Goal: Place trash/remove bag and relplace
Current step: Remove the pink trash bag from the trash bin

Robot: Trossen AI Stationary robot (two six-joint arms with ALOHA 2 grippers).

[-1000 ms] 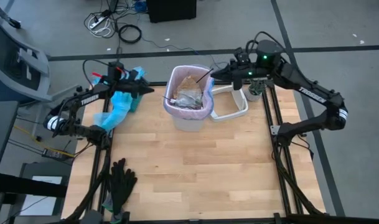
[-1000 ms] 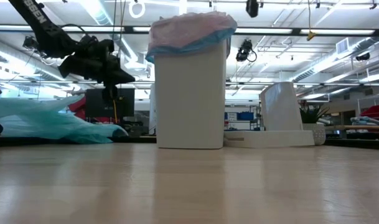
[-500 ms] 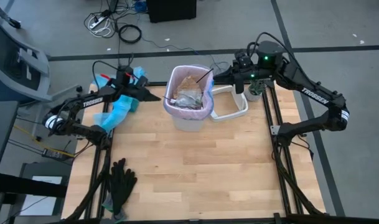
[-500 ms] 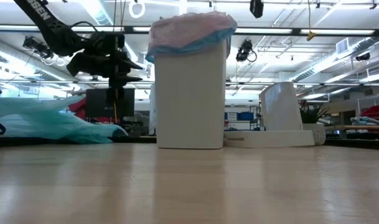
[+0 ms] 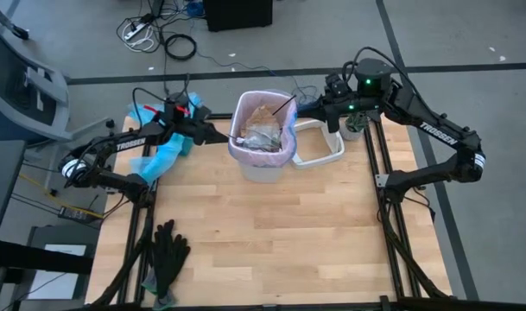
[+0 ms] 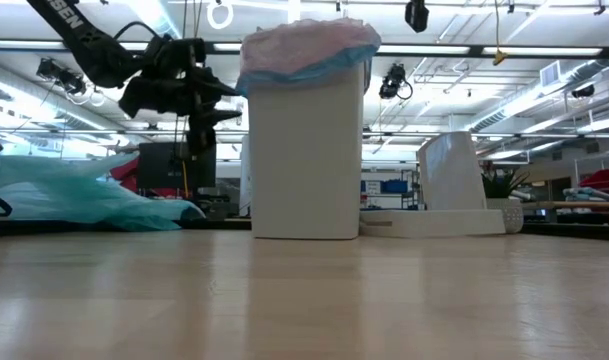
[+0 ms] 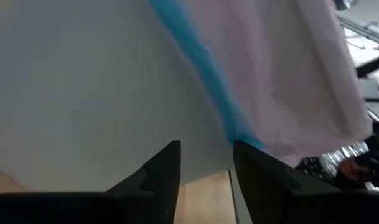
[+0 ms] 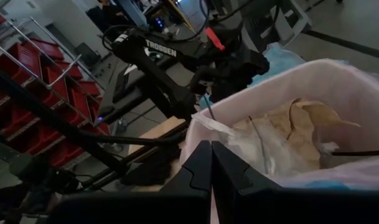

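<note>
High view: left gripper [image 5: 218,134] reaches from frame left toward the bag [image 5: 263,104] lining the white bin [image 5: 263,164] at upper centre; right gripper [image 5: 307,108] just right of its rim | Low view: "TROSSEN" partly readable on the arm, upper left | Left wrist: fingers [image 7: 161,171] released, parted, empty, close to the bag | Right wrist: fingers [image 8: 198,168] clenched together; trash [image 8: 289,134] inside the bag.

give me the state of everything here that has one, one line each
bin: upright, lined
bag: in the bin, rim folded over its top
trash: inside the bag
left gripper: open, beside the bin's rim
right gripper: shut on the bag's edge, by the rim's far side
light-blue bag: crumpled on the table
black gloves: lying flat
white lid: off the bin, beside it
</note>
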